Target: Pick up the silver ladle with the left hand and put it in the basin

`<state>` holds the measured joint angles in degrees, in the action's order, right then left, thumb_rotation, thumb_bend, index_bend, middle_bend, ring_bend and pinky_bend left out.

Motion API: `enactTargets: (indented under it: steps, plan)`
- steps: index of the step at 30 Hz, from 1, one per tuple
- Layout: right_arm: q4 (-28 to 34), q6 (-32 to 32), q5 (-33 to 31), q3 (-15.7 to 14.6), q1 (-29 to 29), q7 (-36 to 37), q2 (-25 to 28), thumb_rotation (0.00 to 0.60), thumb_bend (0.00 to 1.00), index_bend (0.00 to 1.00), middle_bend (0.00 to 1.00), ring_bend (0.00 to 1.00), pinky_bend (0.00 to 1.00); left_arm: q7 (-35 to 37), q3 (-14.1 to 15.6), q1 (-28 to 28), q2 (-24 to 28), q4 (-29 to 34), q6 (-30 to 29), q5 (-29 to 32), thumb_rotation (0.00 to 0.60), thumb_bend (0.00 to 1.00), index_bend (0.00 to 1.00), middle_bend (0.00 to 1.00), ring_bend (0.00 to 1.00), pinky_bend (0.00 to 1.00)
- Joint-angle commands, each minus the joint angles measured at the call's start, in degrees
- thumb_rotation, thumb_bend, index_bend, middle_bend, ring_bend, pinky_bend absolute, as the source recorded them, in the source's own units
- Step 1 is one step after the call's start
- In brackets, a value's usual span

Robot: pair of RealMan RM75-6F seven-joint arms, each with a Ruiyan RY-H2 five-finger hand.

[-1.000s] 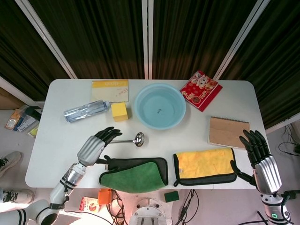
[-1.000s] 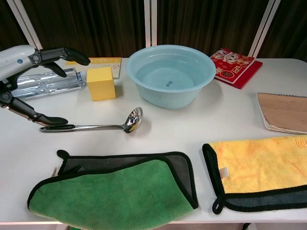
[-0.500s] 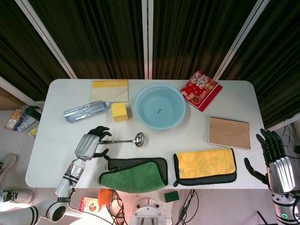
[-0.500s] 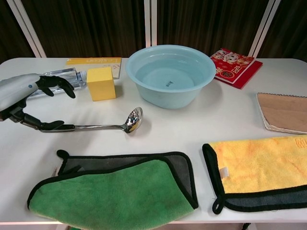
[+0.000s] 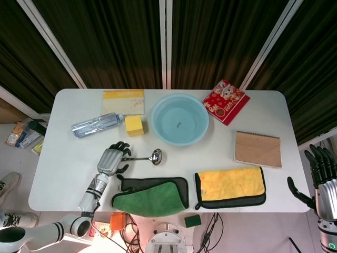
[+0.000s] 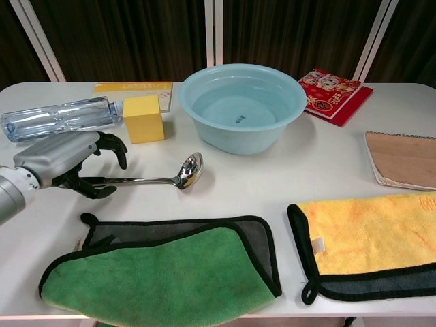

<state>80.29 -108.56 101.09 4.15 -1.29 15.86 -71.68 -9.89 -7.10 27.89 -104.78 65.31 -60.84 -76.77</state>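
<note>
left hand (image 6: pixel 65 162) curls around the silver ladle (image 6: pixel 163 178) handle, grasp unfinished; next, tighten and lift toward the basin (image 6: pixel 242 105) beyond the bowl end.

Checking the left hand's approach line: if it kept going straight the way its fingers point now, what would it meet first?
The left hand is at the handle end of the silver ladle, fingers pointing across it. Straight on, it would likely reach the yellow block; depth is uncertain.

Robot test room, staged like a lab
A white surface (image 5: pixel 63 174) stands before dark curtains (image 5: pixel 116 42), with cables (image 5: pixel 213 226) on the floor beneath the rig
</note>
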Motion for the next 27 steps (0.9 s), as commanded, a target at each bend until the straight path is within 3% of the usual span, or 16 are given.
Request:
enactTargets:
  steps: [1,13,27]
  plan:
    - [-0.2,0.1,-0.4,0.1,0.1,0.3,0.0,0.600,0.35,0.00,0.00,0.00,0.00,-0.9,-0.1,0.4,-1.2,-2.2,0.4,0.8,0.600,0.27,0.42,0.23,0.15,0.25]
    - [-0.4,0.6,-0.9,0.2,0.0,0.2,-0.1,0.600,0.34,0.00,0.00,0.00,0.00,1.0,0.1,1.3,-2.5,-5.5,1.0,0.7,0.600,0.34,0.48,0.23,0.14,0.25]
    - [-1.2,0.8,-1.2,0.3,0.0,0.8,0.0,0.600,0.34,0.00,0.00,0.00,0.00,-0.3,0.4,1.6,-3.6,-7.8,1.5,1.5,0.600,0.34,0.48,0.23,0.14,0.24]
